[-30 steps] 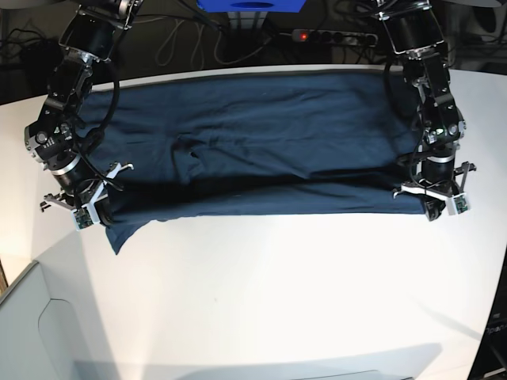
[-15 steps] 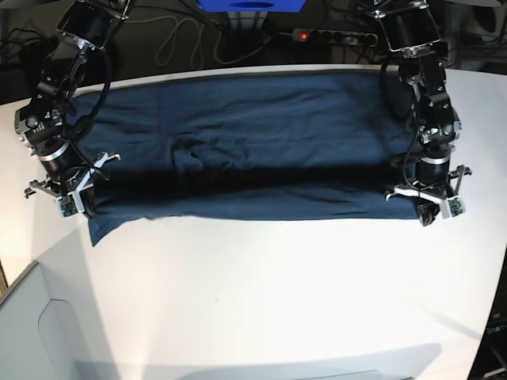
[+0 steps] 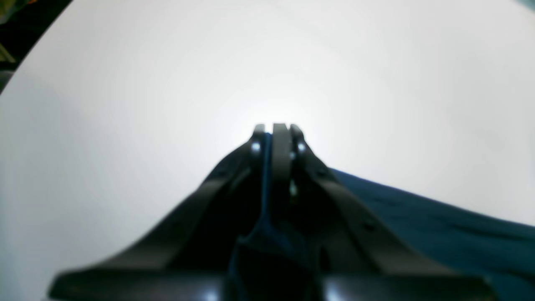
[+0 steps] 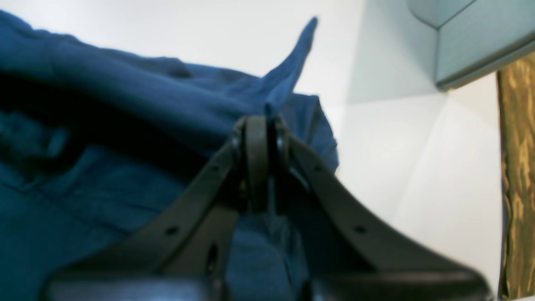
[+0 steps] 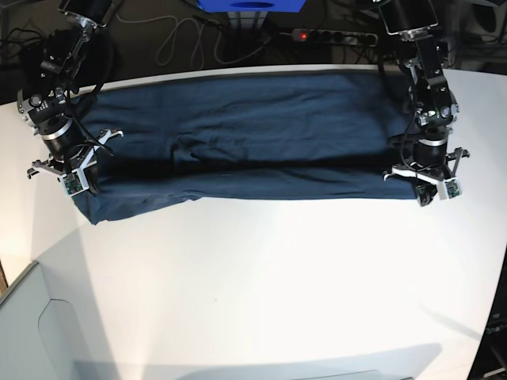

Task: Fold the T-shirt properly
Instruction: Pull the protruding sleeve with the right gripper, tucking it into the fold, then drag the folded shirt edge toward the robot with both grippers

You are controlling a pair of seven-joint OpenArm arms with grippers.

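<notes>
- The plain dark navy-blue short-sleeved cotton T-shirt [image 5: 253,131] is seen spread sideways across the far half of the white matt surface [image 5: 277,293], as one long band reaching almost from arm to arm; its far edge lies near the surface's far rim
- The near long edge is seen doubled over as a raised roll with a dark shadow under it, so a first lengthwise fold is judged to be in hand and not yet laid flat; how far the carried edge overlaps the layer beneath cannot be told
- The right tool [image 5: 77,176] is seen pressed together on the cloth at the corner on the base view's left; in the right wrist view [image 4: 261,125] a point of blue fabric stands up just past the tips
- The left tool [image 5: 432,190] is seen pressed together at the opposite corner; in the left wrist view [image 3: 278,129] a thin strip of blue cloth is pinched between the black fingers [image 3: 256,138], with bare surface ahead
- Wrinkles are seen near the middle of the garment, and the corner at the right tool hangs lower than the rest of the near edge, so the fold line is judged uneven
- Left to be done, as judged: the held edge is to be laid down and released; the cloth is to be smoothed; the long band is then to be folded across its length into a compact packet
</notes>
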